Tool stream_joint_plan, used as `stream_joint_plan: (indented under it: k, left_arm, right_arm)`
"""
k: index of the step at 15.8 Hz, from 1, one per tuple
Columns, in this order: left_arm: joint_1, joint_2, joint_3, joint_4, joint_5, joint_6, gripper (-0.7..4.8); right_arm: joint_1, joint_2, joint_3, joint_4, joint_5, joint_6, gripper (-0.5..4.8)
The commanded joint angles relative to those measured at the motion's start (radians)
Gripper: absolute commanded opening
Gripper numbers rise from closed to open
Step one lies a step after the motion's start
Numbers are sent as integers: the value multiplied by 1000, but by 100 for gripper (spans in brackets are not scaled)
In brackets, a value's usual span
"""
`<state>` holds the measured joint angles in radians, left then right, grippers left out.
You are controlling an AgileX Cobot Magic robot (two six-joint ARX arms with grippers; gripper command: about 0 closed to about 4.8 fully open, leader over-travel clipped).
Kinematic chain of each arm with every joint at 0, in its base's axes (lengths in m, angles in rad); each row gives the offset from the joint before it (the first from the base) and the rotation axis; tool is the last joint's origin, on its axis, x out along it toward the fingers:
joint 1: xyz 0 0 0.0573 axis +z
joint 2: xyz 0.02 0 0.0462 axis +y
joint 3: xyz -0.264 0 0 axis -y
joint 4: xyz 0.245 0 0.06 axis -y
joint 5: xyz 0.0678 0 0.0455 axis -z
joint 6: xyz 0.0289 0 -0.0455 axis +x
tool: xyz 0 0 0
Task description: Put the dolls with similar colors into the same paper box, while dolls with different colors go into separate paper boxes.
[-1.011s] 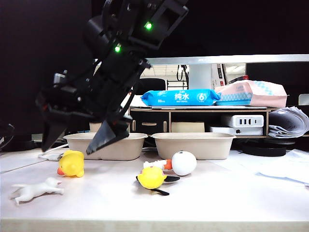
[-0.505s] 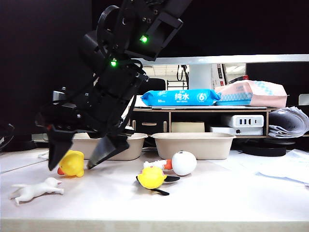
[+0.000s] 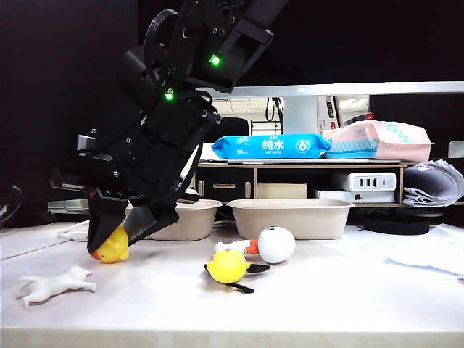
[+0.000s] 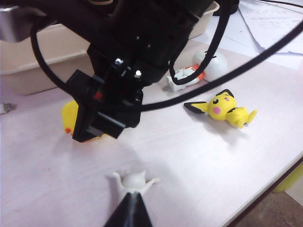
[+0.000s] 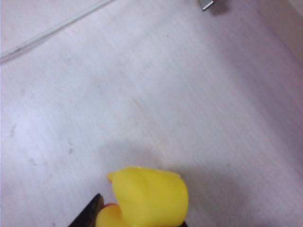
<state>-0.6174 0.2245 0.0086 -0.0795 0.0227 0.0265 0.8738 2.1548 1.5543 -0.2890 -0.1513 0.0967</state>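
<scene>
One duck [image 3: 112, 248] near tabletop's left edge, before left tray [image 3: 181, 217] | right gripper [image 3: 119, 230] half-closed around it, grip unconfirmed | left gripper [image 4: 129, 215] idle, fully closed | risk: round body squirting out.

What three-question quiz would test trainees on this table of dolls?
1. True or false: the white animal lies on the table, outside both paper boxes.
2. Which doll sits between the right gripper's jaws, left of the boxes: A yellow duck, B yellow bird, C white ball-headed figure?
3. With the left gripper pointing toward the white animal, how many dolls lie outside the boxes?
Key: 1 true; 2 A; 3 four.
</scene>
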Motion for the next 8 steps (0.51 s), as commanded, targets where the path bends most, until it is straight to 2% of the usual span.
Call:
stream_joint_plan:
  k: [1, 4, 6, 8]
  left_arm:
    - [5, -61, 1, 6, 0, 0, -5]
    - [85, -162, 1, 7, 8, 0, -5]
    - [179, -187, 1, 7, 7, 0, -5]
    - [241, -188, 1, 6, 7, 0, -5]
  right_arm:
    - [-7, -10, 75, -21, 2, 17, 148]
    - [-27, -10, 185, -24, 17, 10, 148]
    - [-62, -8, 222, 59, 63, 4, 149]
    - [-97, -8, 222, 118, 63, 4, 149]
